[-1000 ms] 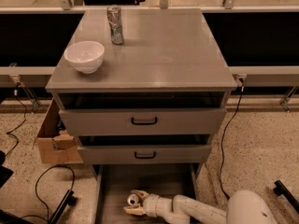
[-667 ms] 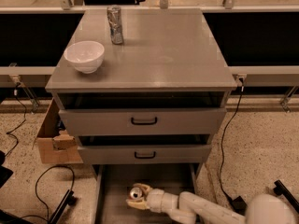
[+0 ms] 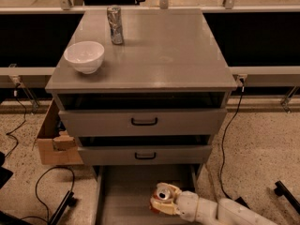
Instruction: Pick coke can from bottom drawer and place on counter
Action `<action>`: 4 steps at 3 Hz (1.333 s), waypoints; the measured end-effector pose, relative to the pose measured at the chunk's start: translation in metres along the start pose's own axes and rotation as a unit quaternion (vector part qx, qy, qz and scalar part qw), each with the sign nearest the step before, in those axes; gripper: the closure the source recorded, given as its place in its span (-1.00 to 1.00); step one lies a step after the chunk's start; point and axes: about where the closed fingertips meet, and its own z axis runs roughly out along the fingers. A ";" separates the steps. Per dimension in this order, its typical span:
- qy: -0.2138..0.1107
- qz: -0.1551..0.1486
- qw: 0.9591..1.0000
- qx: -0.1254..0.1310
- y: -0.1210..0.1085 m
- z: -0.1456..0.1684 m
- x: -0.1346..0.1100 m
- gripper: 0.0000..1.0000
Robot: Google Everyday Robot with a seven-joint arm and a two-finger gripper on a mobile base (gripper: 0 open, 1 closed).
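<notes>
The bottom drawer (image 3: 124, 196) is pulled open below the cabinet, its grey floor showing. My gripper (image 3: 164, 201) is over the drawer's right half, at the end of the white arm coming in from the lower right. It is shut on the coke can (image 3: 163, 194). The can's silver top faces up and a little red-orange shows between the fingers. The can is held well above the drawer floor. The counter (image 3: 159, 50) is the grey top of the cabinet, well above the gripper.
A white bowl (image 3: 84, 56) sits on the counter's left front and a taller silver-grey can (image 3: 115, 25) stands behind it. Two upper drawers with black handles (image 3: 144, 122) stand slightly open. A cardboard box (image 3: 54, 139) and cables lie on the floor to the left.
My gripper with the can has moved to the right across the bottom drawer and well up. The arm's white forearm now lies further right in the frame.
</notes>
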 end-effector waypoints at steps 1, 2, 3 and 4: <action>0.000 0.078 0.997 -0.019 0.052 -0.052 -0.053 1.00; 0.003 0.113 0.993 -0.020 0.060 -0.085 -0.126 1.00; 0.027 0.100 0.994 -0.019 0.047 -0.109 -0.213 1.00; 0.071 0.048 0.996 -0.008 0.039 -0.136 -0.329 1.00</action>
